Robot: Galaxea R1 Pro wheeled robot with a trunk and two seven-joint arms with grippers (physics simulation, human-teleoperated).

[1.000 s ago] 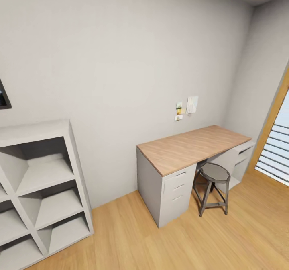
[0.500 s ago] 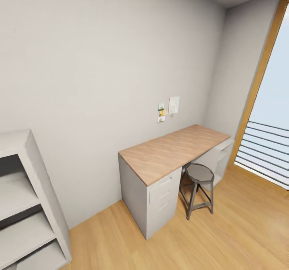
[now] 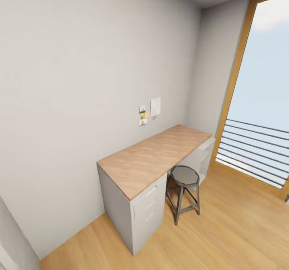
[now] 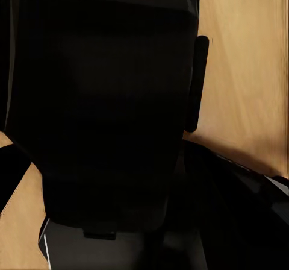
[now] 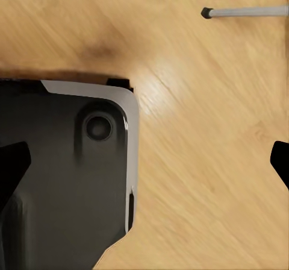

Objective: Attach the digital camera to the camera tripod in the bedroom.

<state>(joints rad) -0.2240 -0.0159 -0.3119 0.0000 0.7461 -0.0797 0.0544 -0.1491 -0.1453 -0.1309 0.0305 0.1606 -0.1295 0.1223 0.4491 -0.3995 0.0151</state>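
At the far left of the head view a sliver of a white shelf (image 3: 10,244) edges in low down, and beside it a plain pale wall (image 3: 80,81) runs across to the corner; a few small notes (image 3: 150,110) are pinned to that wall just above the desk (image 3: 154,157), which has a wooden top on a grey body with drawers at its near end; a grey round stool (image 3: 184,181) stands on the light wood floor (image 3: 224,230), tucked against the desk's open side; further right a tall wood-framed window (image 3: 261,93) fills the end of the room, with horizontal rails across its lower part and sky beyond; this is the bedroom, yet the camera cannot be made out anywhere, and of the tripod perhaps one part shows: in the right wrist view a thin silver rod with a black tip (image 5: 241,11) lies over the floorboards (image 5: 198,161), which may be one of its legs, though that is uncertain; a dark, grey-edged part of the robot (image 5: 66,173) sits in the same view; the left wrist view is mostly a dark black mass (image 4: 102,113) with a strip of wooden floor (image 4: 247,71) beside it; how far either gripper is open, and whether it has hold of anything, cannot be told.
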